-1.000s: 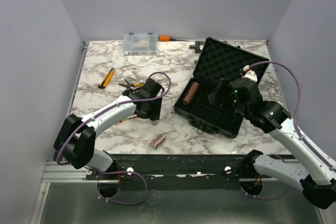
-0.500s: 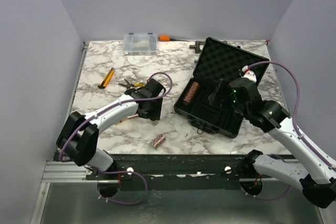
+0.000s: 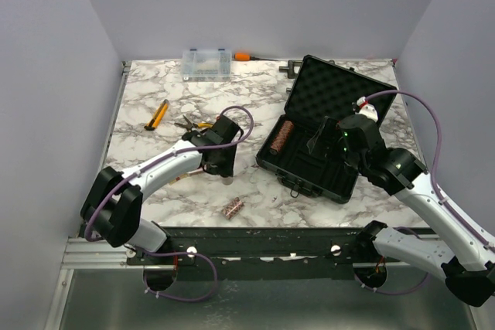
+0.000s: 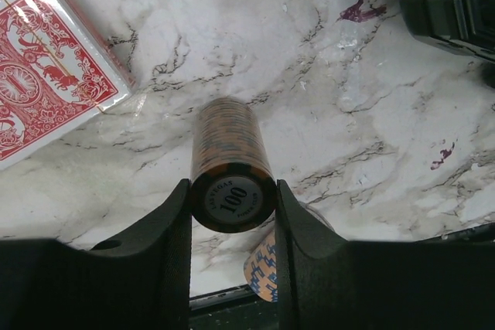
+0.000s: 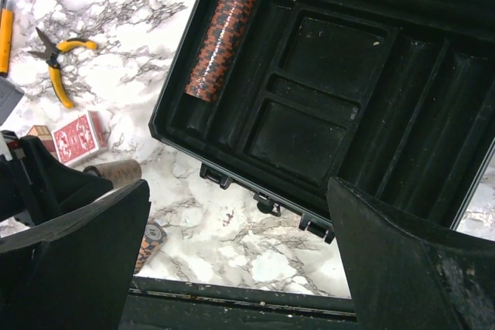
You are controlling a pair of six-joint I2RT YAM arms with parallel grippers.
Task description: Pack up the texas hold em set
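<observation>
Left gripper (image 4: 232,192) clamps chip roll (image 4: 228,141) clear of case (image 3: 306,165) rim; right gripper (image 5: 238,187) spread.

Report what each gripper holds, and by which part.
Left gripper: a chip roll, pinched across its curved sides at the end marked 100. Right gripper: open, holding nothing, above the case.

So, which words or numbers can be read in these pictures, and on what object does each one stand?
"100": on the end face of the brown-red poker chip roll.
Small lettering around that number: too blurred to read.
Red-backed card deck: only ornament, no words.
</observation>
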